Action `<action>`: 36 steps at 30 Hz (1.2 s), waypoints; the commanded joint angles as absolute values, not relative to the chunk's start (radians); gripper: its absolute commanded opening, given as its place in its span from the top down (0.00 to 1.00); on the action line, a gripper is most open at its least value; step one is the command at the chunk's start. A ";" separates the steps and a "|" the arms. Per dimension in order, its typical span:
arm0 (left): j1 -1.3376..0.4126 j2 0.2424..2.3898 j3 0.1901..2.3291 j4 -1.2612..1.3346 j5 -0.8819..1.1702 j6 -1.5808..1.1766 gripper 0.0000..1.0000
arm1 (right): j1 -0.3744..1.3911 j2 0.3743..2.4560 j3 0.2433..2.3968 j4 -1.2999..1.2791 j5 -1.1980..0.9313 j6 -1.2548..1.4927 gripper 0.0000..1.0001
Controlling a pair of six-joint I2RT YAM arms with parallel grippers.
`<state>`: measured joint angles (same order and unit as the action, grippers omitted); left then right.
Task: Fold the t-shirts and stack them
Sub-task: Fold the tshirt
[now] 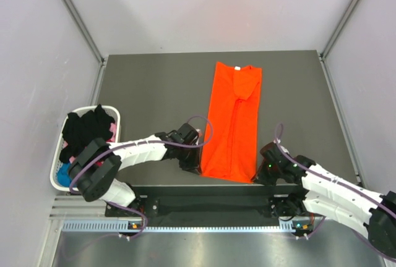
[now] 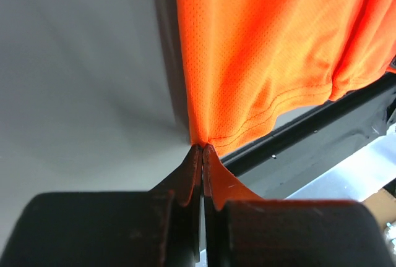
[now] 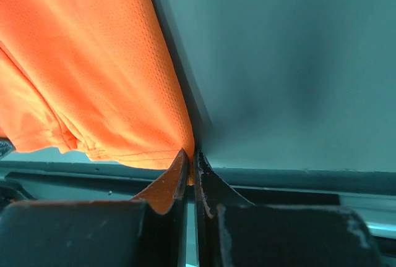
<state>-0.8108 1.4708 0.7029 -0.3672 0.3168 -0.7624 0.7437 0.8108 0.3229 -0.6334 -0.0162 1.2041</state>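
The orange t-shirt lies on the dark table as a long narrow strip, sides folded in, collar with its white label at the far end. My left gripper is shut on the near left hem corner; in the left wrist view the orange t-shirt is pinched at the tips of the left gripper. My right gripper is shut on the near right hem corner; in the right wrist view the orange t-shirt is pinched at the tips of the right gripper. Both corners sit near the table's front edge.
A white basket at the left table edge holds black, magenta and blue t-shirts. The black front rail runs just on the near side of both grippers. Grey walls enclose the table on three sides.
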 commanded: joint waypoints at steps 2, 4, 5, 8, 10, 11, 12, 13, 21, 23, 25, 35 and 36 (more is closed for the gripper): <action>-0.857 1.448 0.713 -0.324 0.304 -0.827 1.00 | 0.759 0.781 0.367 -0.698 0.032 1.180 1.00; -0.877 1.439 0.721 -0.327 0.282 -0.845 1.00 | 0.759 0.776 0.373 -0.704 0.032 1.172 1.00; -0.882 1.440 0.727 -0.333 0.275 -0.850 1.00 | 0.759 0.778 0.382 -0.706 0.035 1.166 1.00; -0.893 1.456 0.749 -0.370 0.238 -0.857 1.00 | 0.759 0.795 0.412 -0.733 0.055 1.144 1.00; -0.893 1.471 0.761 -0.377 0.236 -0.861 1.00 | 0.758 0.804 0.426 -0.736 0.060 1.126 1.00; -0.893 1.474 0.767 -0.379 0.238 -0.862 1.00 | 0.759 0.808 0.442 -0.736 0.063 1.118 1.00; -0.893 1.483 0.782 -0.380 0.238 -0.864 1.00 | 0.759 0.818 0.452 -0.735 0.064 1.108 1.00; -0.894 1.489 0.793 -0.385 0.239 -0.865 1.00 | 0.759 0.825 0.463 -0.732 0.072 1.085 1.00; -0.864 1.615 0.992 -0.475 0.229 -0.822 1.00 | 0.733 0.983 0.609 -0.698 0.101 0.919 1.00; -0.835 1.659 1.025 -0.500 0.227 -0.813 1.00 | 0.703 1.026 0.647 -0.689 0.109 0.882 1.00; -0.798 1.684 1.066 -0.509 0.233 -0.799 1.00 | 0.674 1.054 0.685 -0.675 0.118 0.821 1.00; -0.657 1.831 1.308 -0.540 0.311 -0.733 1.00 | 0.479 1.304 0.925 -0.629 0.097 0.565 1.00; -0.650 1.844 1.346 -0.537 0.322 -0.721 1.00 | 0.473 1.322 0.942 -0.617 0.097 0.537 1.00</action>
